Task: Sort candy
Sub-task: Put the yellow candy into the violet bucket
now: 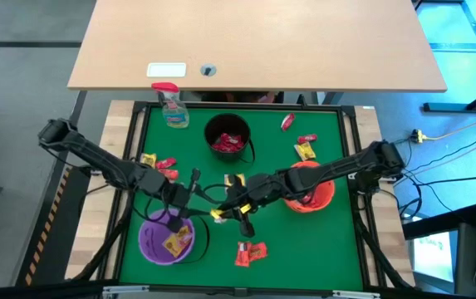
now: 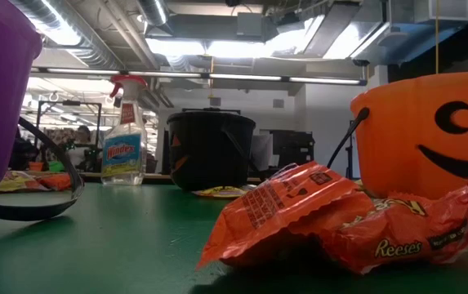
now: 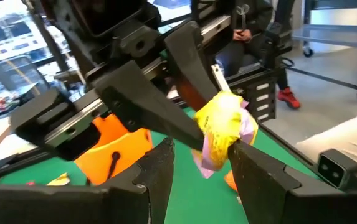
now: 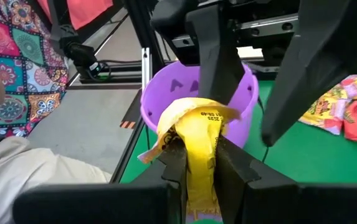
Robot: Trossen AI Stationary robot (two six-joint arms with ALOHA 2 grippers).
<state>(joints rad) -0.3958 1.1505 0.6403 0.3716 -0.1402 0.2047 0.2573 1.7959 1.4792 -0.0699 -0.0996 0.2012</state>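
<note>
Candy: one yellow packet [image 4: 197,134] clamped in right pincer [image 4: 198,163], left pincer [image 3: 198,163] parted around the packet's far end; three buckets.

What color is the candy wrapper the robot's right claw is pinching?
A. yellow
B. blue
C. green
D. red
A: the right wrist view shows the right claw shut on a yellow candy packet, held up in front of the purple bucket, with the left claw's fingers open around the packet's far end.
</note>
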